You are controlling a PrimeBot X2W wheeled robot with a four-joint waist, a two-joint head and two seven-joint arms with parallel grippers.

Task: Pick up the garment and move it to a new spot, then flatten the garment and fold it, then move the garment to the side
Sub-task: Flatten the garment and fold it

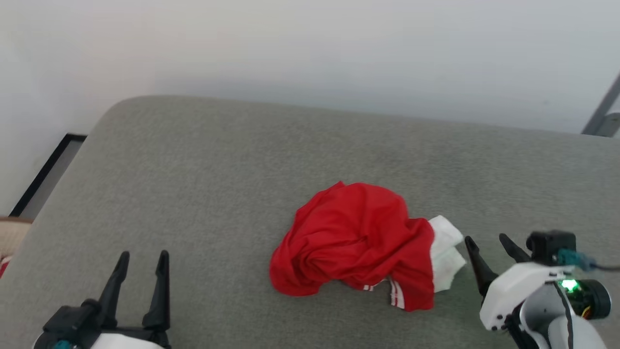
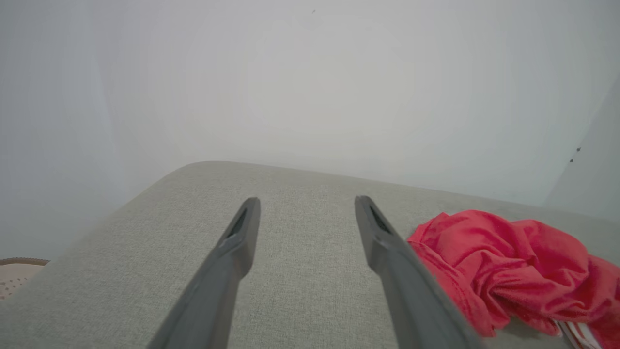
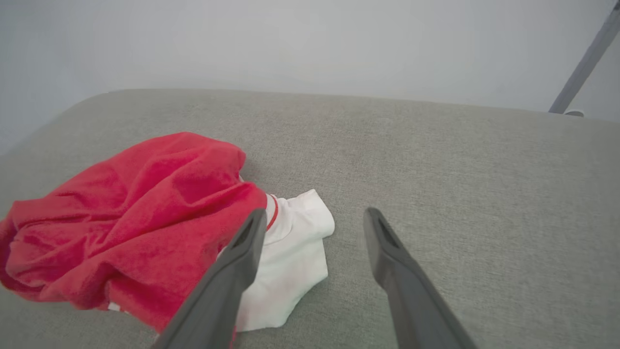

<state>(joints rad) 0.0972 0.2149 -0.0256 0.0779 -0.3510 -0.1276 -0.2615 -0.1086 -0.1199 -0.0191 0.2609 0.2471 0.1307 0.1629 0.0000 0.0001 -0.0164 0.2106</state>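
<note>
The garment [image 1: 353, 242], a bright red soft-fabric shirt, lies crumpled in a loose heap on a broad grey woven-fabric cushion [image 1: 218, 169] with a rounded corner and a plain white wall [image 1: 310, 48] behind it. A bunched white sleeve end [image 1: 445, 257] sticks out of the garment's right side, and a short band of thin white stripes [image 1: 396, 293] shows on its near red hem. The head view takes in both arms at once. The left gripper [image 1: 144, 253] stands well to the left of the garment with bare grey fabric between them, its two dark fingers spread wide and holding nothing. The right gripper [image 1: 486, 237] sits just beside the garment's white sleeve end, its jaws also wide and empty. The left wrist view adds the heap's folds seen from low down. One finger overlaps the red edge there, though the head view shows them apart. The right wrist view adds a thin red line across the white sleeve end. One finger crosses in front of that white cloth and the other is over bare cushion; whether the finger touches the cloth I cannot tell. A slanted grey metal pole [image 1: 603, 114] stands far beyond the garment to its right, and a black-edged frame [image 1: 46, 174] lies off to its far left.
</note>
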